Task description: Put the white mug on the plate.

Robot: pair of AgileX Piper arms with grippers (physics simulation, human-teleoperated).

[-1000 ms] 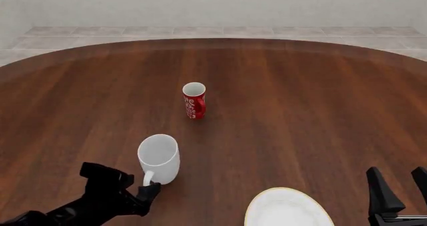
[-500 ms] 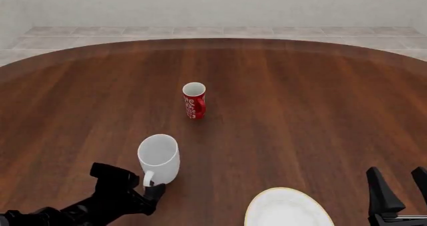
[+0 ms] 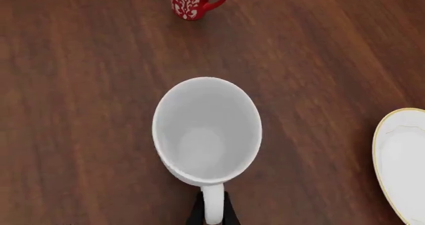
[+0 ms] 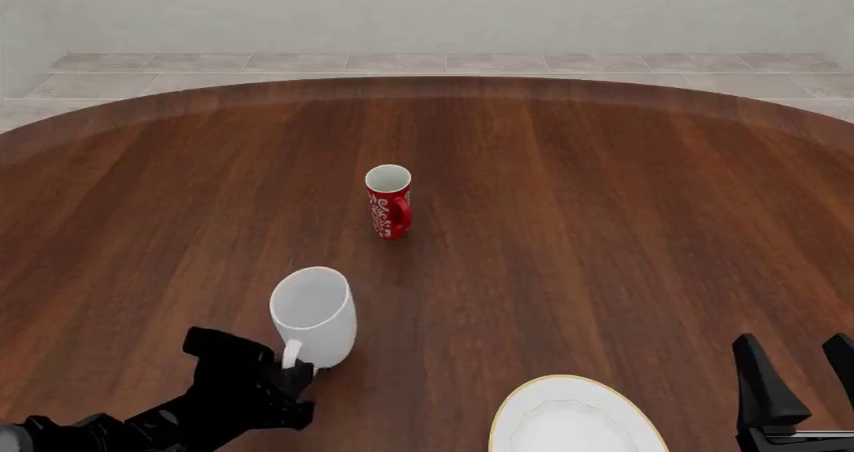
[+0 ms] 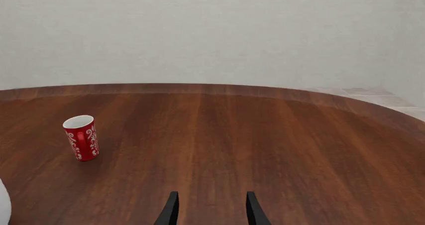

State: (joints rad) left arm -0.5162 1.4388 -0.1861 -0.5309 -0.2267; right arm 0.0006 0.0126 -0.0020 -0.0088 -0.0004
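White mug (image 4: 315, 315) stands upright on the wooden table (image 4: 601, 222), mouth up, toward the near left part of the front view. Its loop handle (image 3: 212, 207) points back toward the arms' side, straight at the left gripper (image 4: 287, 372). In the left wrist view the two dark fingertips sit on either side of that handle, pressed close against it, so the left gripper looks pinched on the handle.

Off to the mug's right and a little nearer the arms lies the plate (image 4: 534, 412), its pale golden rim cut off by the lower edge of the front view; a stretch of bare wood separates the two. That is the relation the coming move turns on: the plate sits to the right of the mug, and the left arm is the one at the mug, so the carry would run rightward, keeping the mug upright.

Farther out, the red mug (image 4: 388, 201) stands upright near the middle of the table, well apart from both.

At the lower right, the right gripper (image 5: 210, 207) hangs with fingers spread, holding nothing.
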